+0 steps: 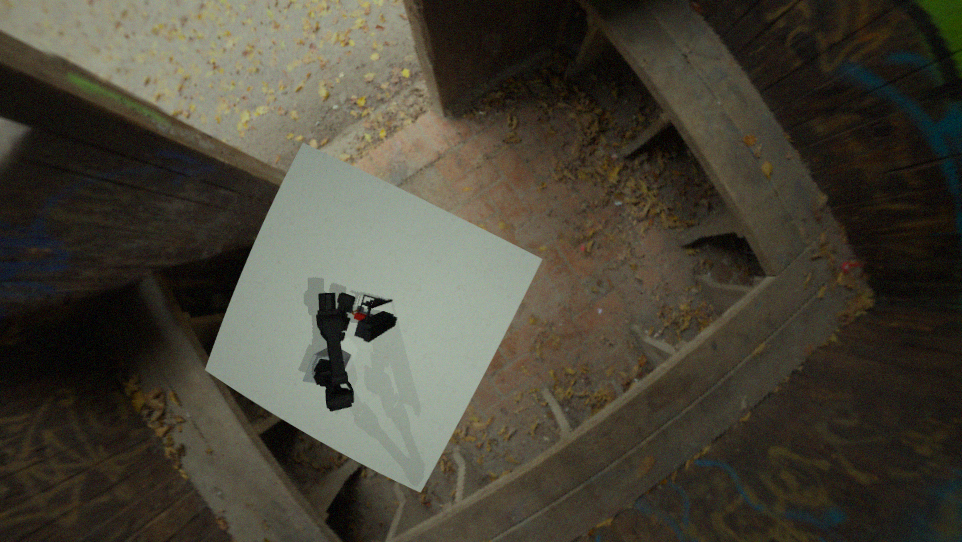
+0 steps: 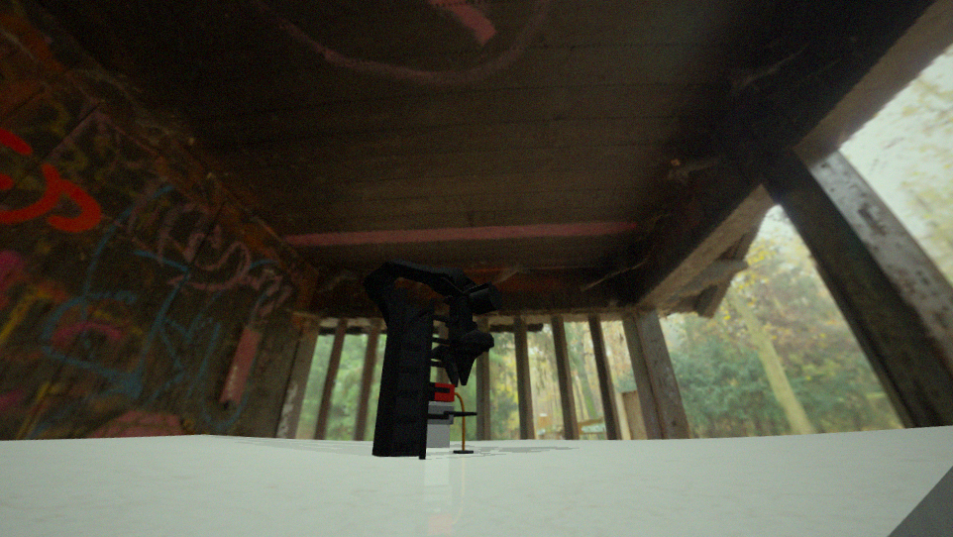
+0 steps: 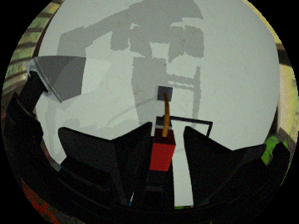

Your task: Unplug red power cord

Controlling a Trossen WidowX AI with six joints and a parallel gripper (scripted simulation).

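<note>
Tool (image 3: 161,145) part-closed w/ nothing gripped, fingers either side of red plug (image 3: 162,153), over strip (image 2: 438,424).

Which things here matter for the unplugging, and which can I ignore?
Job: red plug, its cord, power strip, gripper open around the plug.
Ignore: white table top, wooden beams, fallen leaves, graffiti wall.
</note>
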